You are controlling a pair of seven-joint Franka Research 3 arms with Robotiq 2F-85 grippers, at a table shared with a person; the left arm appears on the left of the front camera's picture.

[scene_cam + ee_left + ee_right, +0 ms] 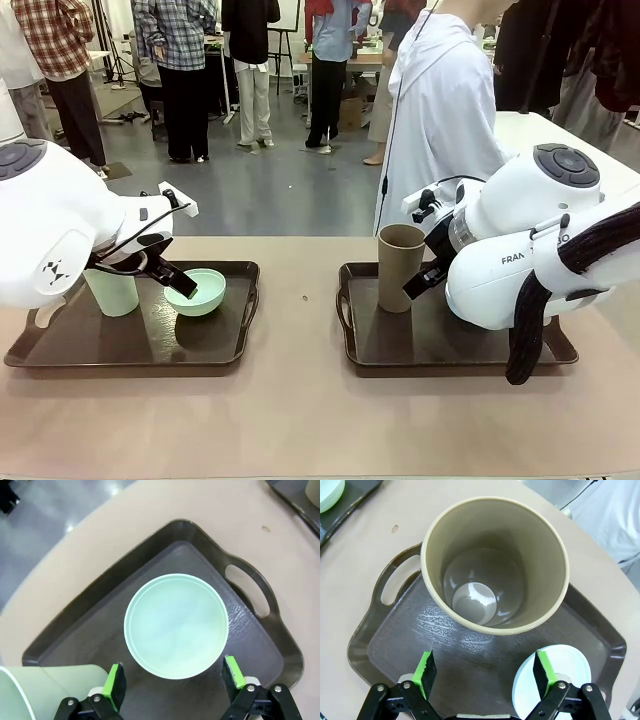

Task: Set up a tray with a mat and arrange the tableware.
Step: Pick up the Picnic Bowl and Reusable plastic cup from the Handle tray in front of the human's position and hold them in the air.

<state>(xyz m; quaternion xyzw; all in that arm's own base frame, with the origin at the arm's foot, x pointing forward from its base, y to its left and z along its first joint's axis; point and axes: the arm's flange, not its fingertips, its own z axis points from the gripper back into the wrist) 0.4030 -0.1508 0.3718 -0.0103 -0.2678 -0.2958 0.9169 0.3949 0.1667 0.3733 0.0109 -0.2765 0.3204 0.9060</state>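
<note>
Spread wide, left gripper hovers over mint bowl

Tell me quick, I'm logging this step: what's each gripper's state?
Left gripper: open, empty, facing the green bowl.
Right gripper: open, empty, facing the brown tumbler.

A beige desk bears one small dark speck near its middle. Beyond its far edge stands a person in a white coat — farther off, several people stand on a grey floor.
</note>
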